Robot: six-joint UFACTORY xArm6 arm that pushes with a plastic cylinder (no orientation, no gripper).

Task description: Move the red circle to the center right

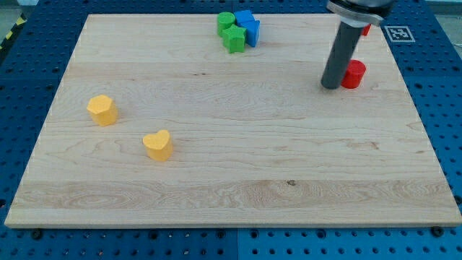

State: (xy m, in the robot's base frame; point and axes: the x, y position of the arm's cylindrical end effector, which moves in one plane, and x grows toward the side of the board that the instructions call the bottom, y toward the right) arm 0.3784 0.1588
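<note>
Gripper there is none on this arm: it ends in a dark rod, so nothing opens, closes or holds, and my tip (331,86) only pushes. Right now that tip rests on the wooden surface (238,188) in the upper right part of the board, touching or all but touching the red circle (353,74), which sits just to the view's right of it. I cannot tell from this angle whether there is a sliver of gap between them.

That sideways relation is what matters for the move. The red circle lies toward the view's right of my tip and a shade toward the view's top, while the centre right of the board lies lower, toward the view's bottom right of the block. A straight push from where the tip stands would, I judge, drive the block toward the right edge rather than down to mid-height. Coming round to the block's upper left side looks the better start.

A second red block (366,29) peeks out behind the rod near the top edge; its shape is hidden. Well away, at the top centre, a green cylinder (226,21), a green block (234,39) and two blue blocks (248,27) sit clustered. Two yellow pieces, a yellow hexagon-like block (102,110) and a yellow heart (157,144), lie at the left.
</note>
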